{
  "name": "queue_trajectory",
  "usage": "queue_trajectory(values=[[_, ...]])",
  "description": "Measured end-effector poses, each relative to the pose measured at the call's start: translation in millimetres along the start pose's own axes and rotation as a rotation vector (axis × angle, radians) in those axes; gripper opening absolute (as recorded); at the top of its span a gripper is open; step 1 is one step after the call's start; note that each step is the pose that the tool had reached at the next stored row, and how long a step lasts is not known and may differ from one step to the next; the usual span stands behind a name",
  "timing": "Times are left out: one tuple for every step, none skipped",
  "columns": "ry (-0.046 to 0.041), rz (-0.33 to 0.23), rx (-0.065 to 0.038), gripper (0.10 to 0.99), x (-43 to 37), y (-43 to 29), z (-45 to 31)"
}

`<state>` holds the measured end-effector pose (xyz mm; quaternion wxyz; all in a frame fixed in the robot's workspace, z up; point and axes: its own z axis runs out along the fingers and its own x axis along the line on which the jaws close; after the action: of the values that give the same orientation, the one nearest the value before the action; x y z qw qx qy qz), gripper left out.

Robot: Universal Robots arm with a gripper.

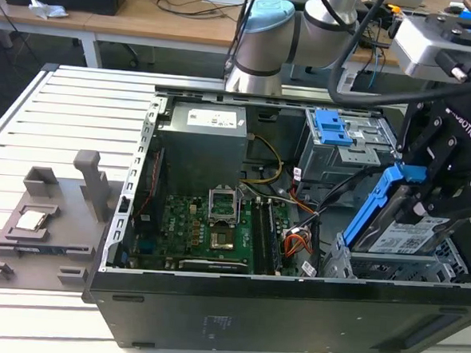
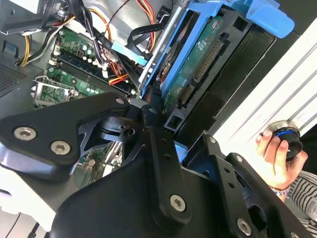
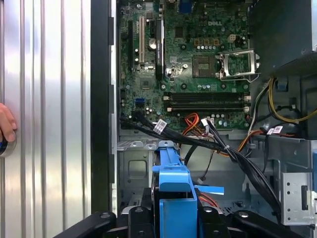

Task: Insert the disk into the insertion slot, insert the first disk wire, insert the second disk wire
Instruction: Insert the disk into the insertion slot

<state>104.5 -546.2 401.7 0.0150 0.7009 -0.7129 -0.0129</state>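
The disk hangs tilted at about four o'clock in the exterior view. The high end of its blue carrier leans toward one o'clock, and its low edge sits at the rim of the insertion slot; we cannot tell whether they touch. The gripper is clamped on the carrier's sides, so the disk is carried, not seated. We judge the step is easing it in. To do that well we would level the disk, keep the carrier square to the perforated walls and press gently. The black cable bundle crosses near the slot's mouth and could snag. The taller bay, at eleven o'clock from the disk, is not our target. A person's hand rests outside the case.
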Motion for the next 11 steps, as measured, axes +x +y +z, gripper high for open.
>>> queue_trajectory(values=[[0.0001,0.000,0.000,0.365,0.0,-0.1,1.8],[0.0001,0.000,0.000,0.365,0.0,-0.1,3.0],[0.0000,0.000,0.000,0.365,0.0,-0.2,3.9],[0.0000,0.000,0.000,0.365,0.0,-0.2,5.7],[0.0001,0.000,0.000,0.365,0.0,-0.3,6.8],[0.0002,0.000,0.000,0.365,0.0,-0.3,7.1],[0.0003,0.000,0.000,0.365,0.0,-0.3,7.2],[0.0001,0.000,0.000,0.365,0.0,-0.3,7.4],[0.0001,0.000,0.000,0.365,0.0,-0.3,7.4],[0.0001,0.000,0.000,0.365,0.0,-0.3,7.4],[0.0001,0.000,0.000,0.365,0.0,-0.3,7.5]])
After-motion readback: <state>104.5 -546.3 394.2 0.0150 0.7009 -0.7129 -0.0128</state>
